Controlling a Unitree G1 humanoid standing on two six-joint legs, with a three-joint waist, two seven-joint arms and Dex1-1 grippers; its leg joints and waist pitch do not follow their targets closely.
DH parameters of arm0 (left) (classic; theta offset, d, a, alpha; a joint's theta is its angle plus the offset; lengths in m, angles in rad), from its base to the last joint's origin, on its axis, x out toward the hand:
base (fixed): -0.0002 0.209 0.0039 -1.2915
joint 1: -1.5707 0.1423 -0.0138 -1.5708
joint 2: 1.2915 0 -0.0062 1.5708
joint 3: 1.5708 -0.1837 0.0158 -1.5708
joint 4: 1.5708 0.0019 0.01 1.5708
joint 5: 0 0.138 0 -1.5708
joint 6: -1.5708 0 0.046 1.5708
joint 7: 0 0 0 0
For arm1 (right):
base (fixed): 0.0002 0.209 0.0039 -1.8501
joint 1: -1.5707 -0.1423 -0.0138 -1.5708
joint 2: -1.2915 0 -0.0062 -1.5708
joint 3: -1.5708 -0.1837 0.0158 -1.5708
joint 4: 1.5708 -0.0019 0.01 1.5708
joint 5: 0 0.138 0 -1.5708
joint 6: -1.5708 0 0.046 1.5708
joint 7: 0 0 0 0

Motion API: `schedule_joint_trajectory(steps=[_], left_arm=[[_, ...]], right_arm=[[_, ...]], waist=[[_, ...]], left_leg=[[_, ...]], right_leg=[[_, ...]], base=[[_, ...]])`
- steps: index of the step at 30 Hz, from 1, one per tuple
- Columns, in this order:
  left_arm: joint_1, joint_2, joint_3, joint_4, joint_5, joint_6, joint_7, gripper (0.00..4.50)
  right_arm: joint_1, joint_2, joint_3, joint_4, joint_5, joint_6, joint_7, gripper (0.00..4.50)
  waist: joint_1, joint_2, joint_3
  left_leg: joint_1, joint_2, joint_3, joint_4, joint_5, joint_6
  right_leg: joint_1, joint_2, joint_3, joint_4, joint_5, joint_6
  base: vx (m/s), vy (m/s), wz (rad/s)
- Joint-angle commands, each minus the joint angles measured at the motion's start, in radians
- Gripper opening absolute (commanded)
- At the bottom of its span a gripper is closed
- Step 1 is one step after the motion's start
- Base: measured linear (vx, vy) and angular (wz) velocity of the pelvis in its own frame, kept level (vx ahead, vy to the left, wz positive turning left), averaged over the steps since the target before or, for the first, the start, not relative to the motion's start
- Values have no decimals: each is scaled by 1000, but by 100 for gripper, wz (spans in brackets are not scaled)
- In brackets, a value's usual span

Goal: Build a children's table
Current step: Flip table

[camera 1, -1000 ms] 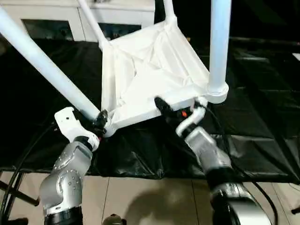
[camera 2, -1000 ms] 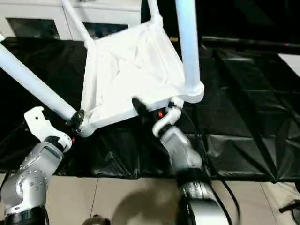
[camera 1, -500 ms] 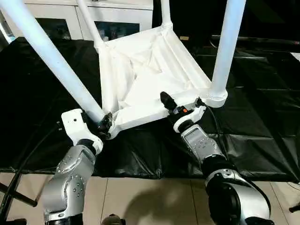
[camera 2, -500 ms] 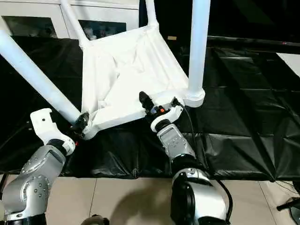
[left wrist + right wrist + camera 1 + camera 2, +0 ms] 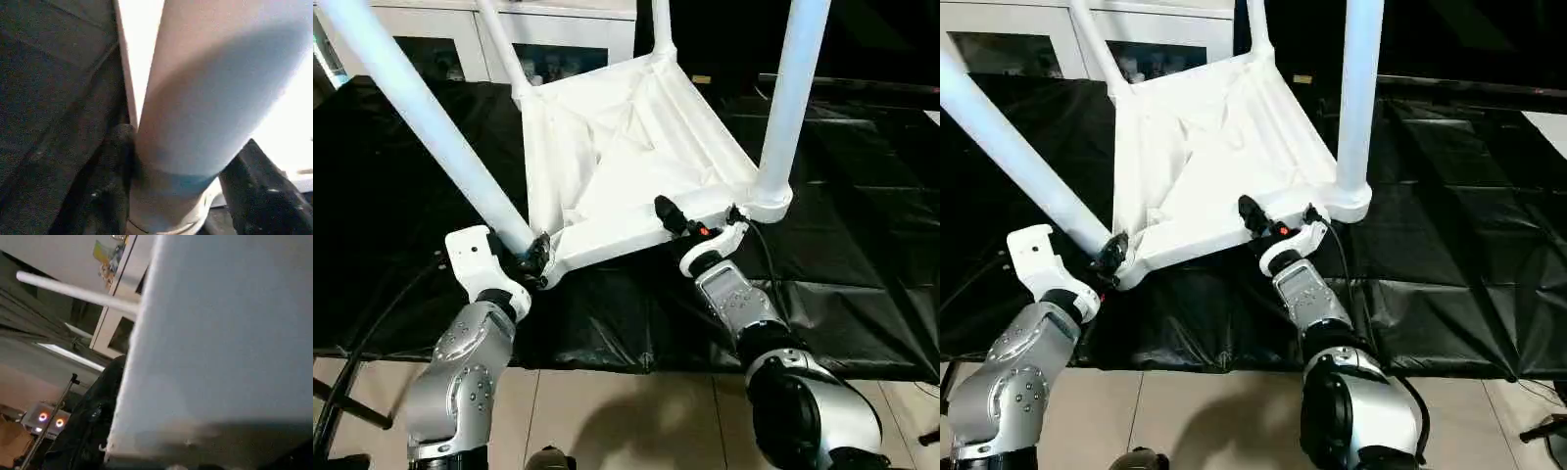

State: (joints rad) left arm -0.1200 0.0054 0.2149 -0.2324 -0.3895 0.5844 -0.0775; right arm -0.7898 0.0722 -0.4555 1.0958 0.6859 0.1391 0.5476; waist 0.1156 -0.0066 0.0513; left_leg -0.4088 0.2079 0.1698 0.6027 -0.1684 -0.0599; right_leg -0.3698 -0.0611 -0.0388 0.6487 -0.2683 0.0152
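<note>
Fingers of our left gripper (image 5: 532,259) clasp the near-left leg (image 5: 426,117) at its socket, our right gripper's fingers (image 5: 671,214) straddle the tabletop (image 5: 626,147) edge; all four legs look seated, so flipping it upright remains.

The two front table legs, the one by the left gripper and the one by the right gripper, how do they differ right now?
The left front leg leans steeply outward, away from the tabletop; the right front leg stands nearly upright. The left gripper has its fingers around the left leg's base; the right gripper is on the tabletop's near edge beside the right leg, not on the leg. Both are long white tubes seated in corner sockets.
</note>
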Motion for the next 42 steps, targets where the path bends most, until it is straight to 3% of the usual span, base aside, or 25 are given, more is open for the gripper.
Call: schedule_joint_trajectory(steps=[1,2,3,5,6,7,9,11,14,17,18,20,22,23,24,25,28,29,32,33,34,35,38,41,42], left_arm=[[35,33,37,-36,-30,-4,-38,306],[45,41,46,-43,-36,-4,-46,306],[73,61,63,-57,-45,-6,-66,324],[86,70,67,-64,-47,-9,-74,333],[130,98,71,-88,-25,-35,-90,338],[154,119,67,-103,2,-66,-100,343],[173,143,59,-120,37,-113,-115,363],[196,187,40,-147,85,-182,-150,377],[209,262,-12,-179,126,-204,-213,380],[201,305,-39,-199,128,-205,-259,381],[183,357,-69,-221,129,-214,-319,381],[153,416,-100,-248,132,-223,-380,381],[131,440,-108,-259,128,-221,-404,381],[91,477,-117,-275,116,-205,-444,381],[67,503,-123,-286,111,-194,-470,381],[42,536,-133,-298,110,-190,-505,381],[-39,618,-149,-298,144,-181,-549,381],[-66,633,-151,-292,156,-180,-551,381],[-156,671,-170,-266,207,-182,-541,381],[-192,685,-183,-258,230,-192,-547,381],[-223,698,-194,-254,248,-200,-556,381],[-260,710,-205,-249,261,-205,-566,381],[-313,720,-218,-238,263,-207,-584,381],[-412,718,-231,-210,261,-227,-590,381],[-435,714,-233,-203,267,-236,-583,381]], right_arm=[[-36,-55,-7,-58,-35,-88,-37,210],[-34,-61,-8,-66,-36,-92,-43,210],[-28,-76,-12,-87,-39,-102,-54,209],[-25,-83,-13,-96,-42,-107,-59,209],[-11,-109,-14,-129,-58,-123,-82,209],[0,-124,-15,-158,-67,-126,-96,209],[16,-135,-15,-202,-77,-129,-114,209],[50,-147,-13,-295,-93,-118,-146,209],[105,-162,17,-425,-138,-76,-197,209],[135,-172,37,-496,-168,-39,-229,209],[167,-190,63,-574,-213,11,-280,209],[201,-214,98,-664,-250,79,-333,209],[214,-227,113,-708,-258,118,-359,209],[228,-247,136,-765,-276,166,-393,209],[235,-260,151,-794,-294,188,-410,209],[240,-275,169,-818,-317,212,-426,209],[242,-293,197,-879,-359,272,-485,209],[241,-297,204,-896,-369,286,-497,209],[235,-316,238,-938,-402,335,-540,209],[230,-326,261,-949,-419,351,-547,209],[224,-333,280,-953,-432,365,-552,209],[215,-340,299,-959,-441,388,-564,209],[196,-354,331,-961,-462,421,-576,209],[152,-373,393,-945,-508,471,-567,209],[142,-378,408,-939,-523,477,-563,209]], waist=[[3,7,-84],[4,7,-84],[2,15,-83],[4,13,-83],[5,24,-81],[4,19,-80],[13,24,-79],[30,27,-75],[31,19,-71],[23,19,-68],[19,12,-66],[16,16,-68],[5,12,-63],[3,17,-61],[5,16,-62],[-2,16,-63],[-15,18,-64],[-16,24,-63],[-22,22,-65],[-22,17,-64],[-24,19,-66],[-25,10,-66],[-28,15,-68],[-33,10,-70],[-33,3,-68]], left_leg=[[34,23,-1,-43,59,70],[33,22,-2,-43,62,71],[34,23,-1,-44,52,70],[35,23,-1,-44,43,68],[38,25,-2,-46,21,60],[38,25,-1,-48,3,53],[41,25,-1,-49,-19,46],[56,32,2,-53,-76,23],[50,32,-1,-65,-105,-11],[47,26,-1,-74,-158,-51],[47,24,1,-76,-170,-55],[48,20,-1,-76,-148,-57],[42,17,2,-81,-178,-75],[42,15,2,-82,-189,-81],[50,13,4,-80,-205,-88],[44,12,3,-82,-195,-92],[45,10,4,-80,-206,-99],[46,9,3,-81,-207,-103],[49,10,4,-79,-221,-118],[49,10,4,-80,-220,-116],[49,9,3,-79,-217,-119],[45,9,4,-79,-213,-117],[46,10,4,-77,-199,-122],[48,8,3,-77,-212,-137],[48,10,4,-77,-217,-138]], right_leg=[[39,-60,24,-40,344,-252],[39,-60,24,-40,347,-251],[36,-59,23,-42,343,-249],[37,-58,24,-42,338,-246],[33,-57,23,-47,310,-237],[36,-55,24,-48,297,-229],[34,-54,26,-53,266,-205],[18,-55,29,-62,199,-178],[21,-54,28,-66,128,-146],[19,-55,29,-69,49,-122],[16,-55,31,-75,25,-111],[15,-54,31,-72,16,-87],[16,-55,32,-77,-23,-77],[15,-56,33,-79,-51,-74],[9,-55,37,-85,-100,-59],[14,-55,36,-83,-98,-57],[9,-53,37,-83,-108,-56],[7,-52,37,-84,-114,-54],[5,-51,37,-82,-112,-59],[6,-49,37,-85,-119,-57],[6,-49,38,-82,-113,-56],[10,-50,37,-82,-109,-57],[9,-52,38,-78,-84,-69],[9,-49,37,-76,-82,-77],[8,-51,38,-77,-91,-79]], base=[[0,0,0],[0,0,0],[0,0,0],[0,0,0],[0,0,0],[0,0,0],[0,0,0],[0,0,0],[0,0,0],[0,0,0],[0,0,0],[0,0,0],[0,0,0],[0,0,0],[0,0,0],[0,0,0],[0,0,0],[0,0,0],[0,0,0],[0,0,0],[0,0,0],[0,0,0],[0,0,0],[0,0,0],[0,0,0]])
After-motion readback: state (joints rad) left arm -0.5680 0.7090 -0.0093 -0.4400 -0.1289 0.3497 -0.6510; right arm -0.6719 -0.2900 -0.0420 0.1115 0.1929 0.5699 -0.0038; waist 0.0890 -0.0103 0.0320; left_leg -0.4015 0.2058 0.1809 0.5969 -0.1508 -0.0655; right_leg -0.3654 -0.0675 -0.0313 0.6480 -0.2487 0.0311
